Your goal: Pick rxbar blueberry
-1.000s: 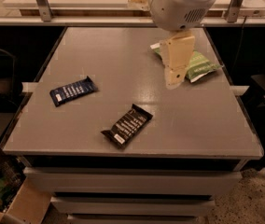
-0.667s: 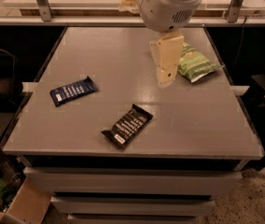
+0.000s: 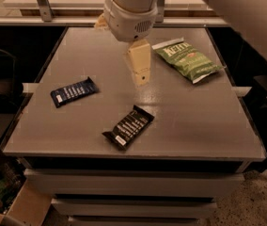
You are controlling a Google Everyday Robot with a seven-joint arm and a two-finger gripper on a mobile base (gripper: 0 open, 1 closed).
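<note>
The rxbar blueberry [image 3: 74, 92] is a small flat navy-blue bar with white lettering, lying on the left part of the grey table [image 3: 218, 121]. My gripper [image 3: 139, 67] hangs from the white wrist above the table's middle back, up and to the right of the bar and well apart from it. Its cream fingers point down and hold nothing.
A black bar wrapper [image 3: 128, 126] lies near the table's front middle. A green chip bag [image 3: 187, 59] lies at the back right. A metal post [image 3: 40, 1] stands at the back left. A cardboard box [image 3: 11, 206] sits on the floor at the lower left.
The gripper has moved left across the table, away from the green chip bag and toward the table's middle. The bars and the bag have not moved.
</note>
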